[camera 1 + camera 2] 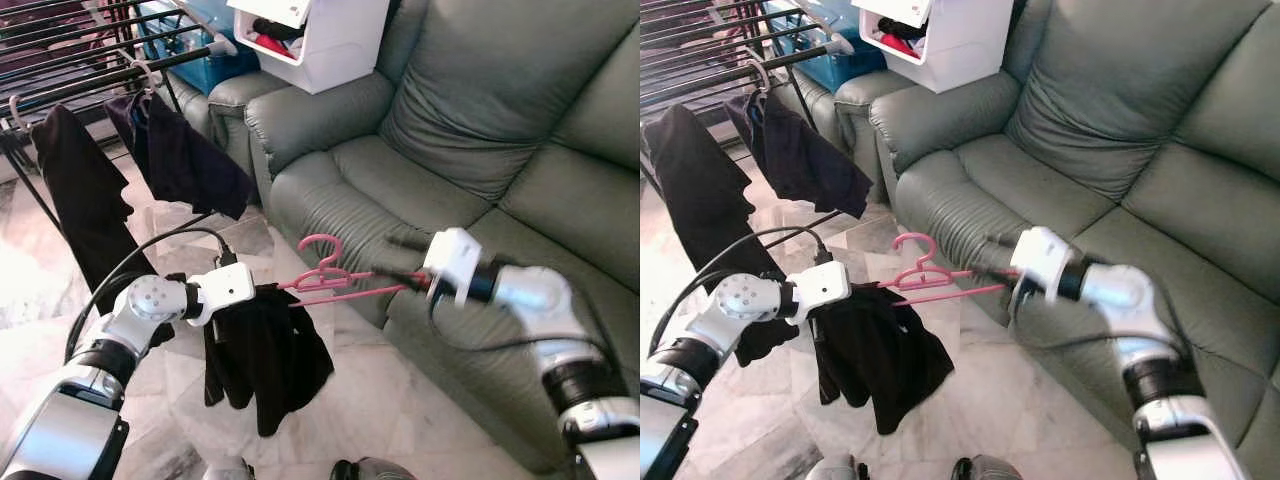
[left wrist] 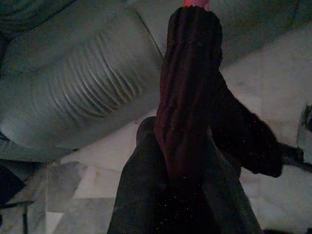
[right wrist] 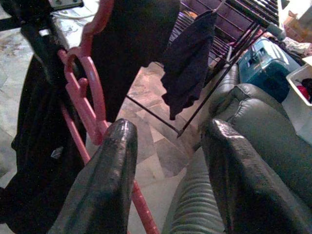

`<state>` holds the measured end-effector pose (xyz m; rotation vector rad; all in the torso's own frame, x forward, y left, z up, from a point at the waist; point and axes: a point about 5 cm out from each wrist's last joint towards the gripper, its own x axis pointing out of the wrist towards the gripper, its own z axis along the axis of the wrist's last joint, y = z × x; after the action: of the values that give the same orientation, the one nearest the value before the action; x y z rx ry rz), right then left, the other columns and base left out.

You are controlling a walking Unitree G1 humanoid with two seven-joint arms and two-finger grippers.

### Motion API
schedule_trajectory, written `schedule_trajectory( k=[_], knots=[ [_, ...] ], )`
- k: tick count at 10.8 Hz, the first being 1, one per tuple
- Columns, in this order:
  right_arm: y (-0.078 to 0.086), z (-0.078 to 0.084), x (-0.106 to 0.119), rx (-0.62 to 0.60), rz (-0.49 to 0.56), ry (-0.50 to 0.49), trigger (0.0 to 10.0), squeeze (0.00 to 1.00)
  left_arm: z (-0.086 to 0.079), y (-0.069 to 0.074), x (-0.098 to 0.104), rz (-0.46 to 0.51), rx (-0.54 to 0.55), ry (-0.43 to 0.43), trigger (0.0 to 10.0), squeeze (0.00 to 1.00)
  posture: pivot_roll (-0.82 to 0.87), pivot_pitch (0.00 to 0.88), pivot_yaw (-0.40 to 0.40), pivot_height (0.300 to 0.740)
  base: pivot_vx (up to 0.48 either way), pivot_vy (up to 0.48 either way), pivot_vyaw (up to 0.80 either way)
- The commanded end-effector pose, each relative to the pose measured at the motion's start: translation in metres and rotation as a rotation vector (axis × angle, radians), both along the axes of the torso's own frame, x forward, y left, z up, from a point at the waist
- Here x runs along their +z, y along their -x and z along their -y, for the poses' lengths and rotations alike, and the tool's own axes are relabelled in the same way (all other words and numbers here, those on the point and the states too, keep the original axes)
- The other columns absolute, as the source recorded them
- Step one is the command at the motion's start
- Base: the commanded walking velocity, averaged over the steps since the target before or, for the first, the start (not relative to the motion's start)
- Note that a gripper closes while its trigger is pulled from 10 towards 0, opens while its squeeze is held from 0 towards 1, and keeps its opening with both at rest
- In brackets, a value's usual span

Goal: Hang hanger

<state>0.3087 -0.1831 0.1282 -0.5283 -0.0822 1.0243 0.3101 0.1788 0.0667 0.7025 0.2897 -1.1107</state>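
Pink plastic hanger [image 1: 322, 276] with black garment [image 1: 262, 352] is pinched by left gripper [image 1: 262, 292]; right gripper [image 3: 165, 161], jaws spread, moves empty near its far end before hanging.

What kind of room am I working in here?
Most likely a home living room used for drying laundry: a green leather sofa, a drying rack with dark clothes hung on it, marble-look floor tiles, and a white bin on the sofa arm.

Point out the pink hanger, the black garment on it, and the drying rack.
pink hanger [image 1: 322, 247]: left eye view, on its hook.
black garment [image 1: 265, 355]: left eye view, middle of the hanging cloth.
drying rack [image 1: 90, 82]: left eye view, a top bar.
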Motion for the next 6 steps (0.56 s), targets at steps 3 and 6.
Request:
schedule_trajectory(
  k=[3, 6],
  knots=[
    [-0.012, 0.000, 0.023, -0.206, 0.149, -0.199, 10.0, 1.00, -0.016, -0.024, 0.010, 0.033, 0.442, 0.216, 0.0, 0.00, -0.09, 0.000, -0.033, 0.740, 0.000, 0.000, 0.00],
    [0.003, -0.022, -0.008, -0.319, 0.136, -0.285, 10.0, 1.00, -0.002, -0.041, 0.041, 0.114, 0.488, 0.391, 0.0, 0.00, -0.08, 0.000, -0.018, 0.740, 0.000, 0.000, 0.00]
  ],
)
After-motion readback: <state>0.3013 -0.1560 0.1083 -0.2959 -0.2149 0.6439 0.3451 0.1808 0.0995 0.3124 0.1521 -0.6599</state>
